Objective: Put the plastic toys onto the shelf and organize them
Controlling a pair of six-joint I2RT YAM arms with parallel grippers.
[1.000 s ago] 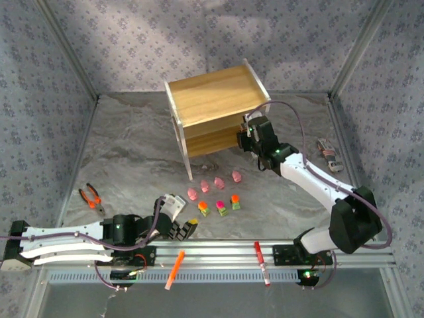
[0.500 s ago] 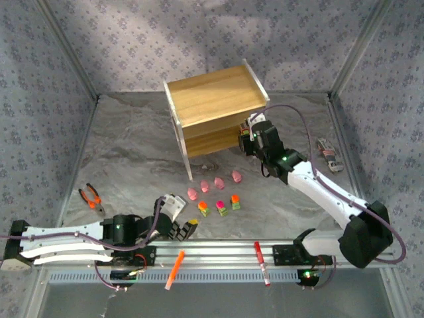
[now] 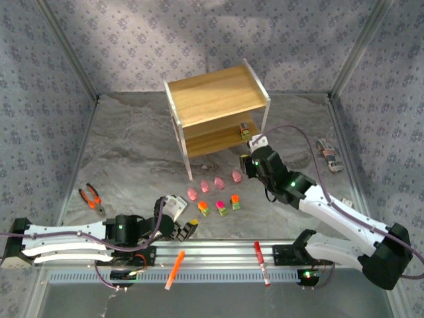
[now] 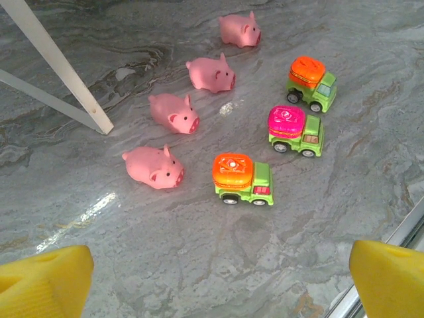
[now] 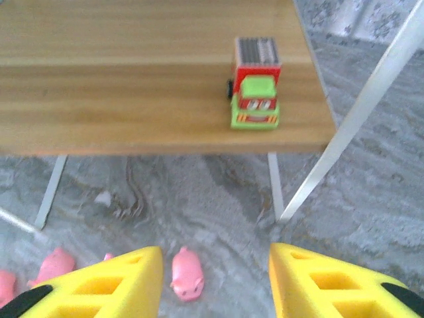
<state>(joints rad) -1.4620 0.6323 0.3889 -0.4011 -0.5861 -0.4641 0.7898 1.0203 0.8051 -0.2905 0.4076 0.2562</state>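
The two-tier wooden shelf [image 3: 217, 99] stands at the back. A red-and-green toy truck [image 3: 244, 130] rests on its lower tier [image 5: 132, 86], seen head-on as the truck [image 5: 255, 83] in the right wrist view. My right gripper [image 3: 249, 159] hangs open just in front of the shelf, nothing between its yellow fingers [image 5: 99, 288], a pink pig [image 5: 187, 273] on the table below. Several pigs [image 4: 174, 112] and three green trucks [image 4: 242, 179] lie in two rows on the table. My left gripper [image 3: 187, 227] is open, low and just short of them.
Orange-handled pliers [image 3: 91, 197] lie at the left. An orange marker [image 3: 175, 268] and a red pen [image 3: 261, 262] rest on the front rail. A small grey-and-red object [image 3: 328, 154] sits at the right. White shelf legs [image 4: 59, 66] stand beside the pigs.
My right gripper has drawn back out of the shelf toward the front, leaving the red truck on the lower tier. The left arm has hardly moved.
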